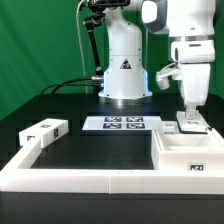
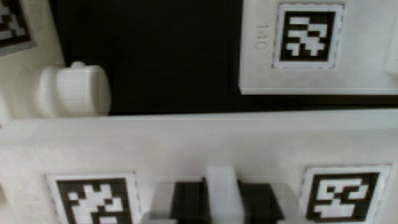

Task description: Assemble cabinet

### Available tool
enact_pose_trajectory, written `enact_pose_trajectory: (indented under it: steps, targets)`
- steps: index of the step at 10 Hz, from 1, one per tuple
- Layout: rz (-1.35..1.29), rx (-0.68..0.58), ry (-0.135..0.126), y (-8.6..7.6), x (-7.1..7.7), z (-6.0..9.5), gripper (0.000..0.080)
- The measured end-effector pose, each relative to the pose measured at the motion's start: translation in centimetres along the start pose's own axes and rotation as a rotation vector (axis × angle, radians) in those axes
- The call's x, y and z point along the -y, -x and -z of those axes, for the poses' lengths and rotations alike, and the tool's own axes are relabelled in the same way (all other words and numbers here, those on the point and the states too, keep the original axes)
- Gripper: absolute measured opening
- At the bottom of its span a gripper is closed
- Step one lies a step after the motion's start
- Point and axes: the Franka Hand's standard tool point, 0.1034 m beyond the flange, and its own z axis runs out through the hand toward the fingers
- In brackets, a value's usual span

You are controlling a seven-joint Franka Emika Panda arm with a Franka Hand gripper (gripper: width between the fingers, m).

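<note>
Exterior view. Toward the exterior view's right, on the black table [image 1: 100,150]: white matte plastic cabinet box [image 1: 185,152], open on top, a small black-and-white tag on its front wall. Directly above its rear edge: white robot arm [image 1: 190,50] with two-finger gripper [image 1: 190,118], pointed straight down, tips at a thin white upright panel [image 1: 190,126]. At the exterior view's left, well apart: separate white tagged bar [image 1: 45,130], lying flat. Between them, farther back: flat white marker board [image 1: 120,124]. Along the front: long low white border rail [image 1: 90,178].

Wrist view. Black fingers [image 2: 187,200] nearly closed, pinching the thin white upright panel between them. On either side: broad white tagged surface [image 2: 196,140]. Beyond: small white round knob [image 2: 71,90] and another white tagged panel [image 2: 311,75]. Cannot tell whether the pinched panel is separate from the box.
</note>
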Motion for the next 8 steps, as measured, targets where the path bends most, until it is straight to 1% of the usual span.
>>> enact_pose_trajectory:
  steps: [2, 4, 8]
  targets:
    - [0.000, -0.001, 0.002, -0.04, -0.17, 0.06, 0.0070]
    - [0.000, 0.003, -0.006, -0.06, -0.32, -0.10, 0.0070]
    - [-0.004, 0.001, -0.008, -0.24, -0.92, -0.26, 0.0070]
